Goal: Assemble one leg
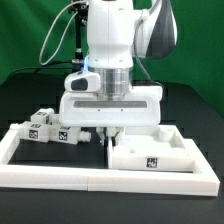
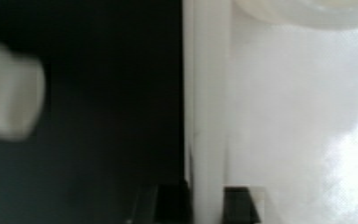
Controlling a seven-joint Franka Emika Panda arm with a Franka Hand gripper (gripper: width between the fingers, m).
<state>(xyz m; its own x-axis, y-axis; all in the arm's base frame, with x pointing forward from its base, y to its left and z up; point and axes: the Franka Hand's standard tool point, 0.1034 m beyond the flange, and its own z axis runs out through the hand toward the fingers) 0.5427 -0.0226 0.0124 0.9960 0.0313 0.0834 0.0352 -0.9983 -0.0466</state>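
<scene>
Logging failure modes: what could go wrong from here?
The gripper sits low at the edge of the panel, away from the legs, so it may shove or tilt the panel. The wrist view shows only a thin rim between the fingertips; any hold there could slip.

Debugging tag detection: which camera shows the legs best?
Exterior view. The legs lie together at the exterior view's left, sharp enough to show three tags. The wrist view gives only a blurred white patch; whether that is a leg cannot be told.
</scene>
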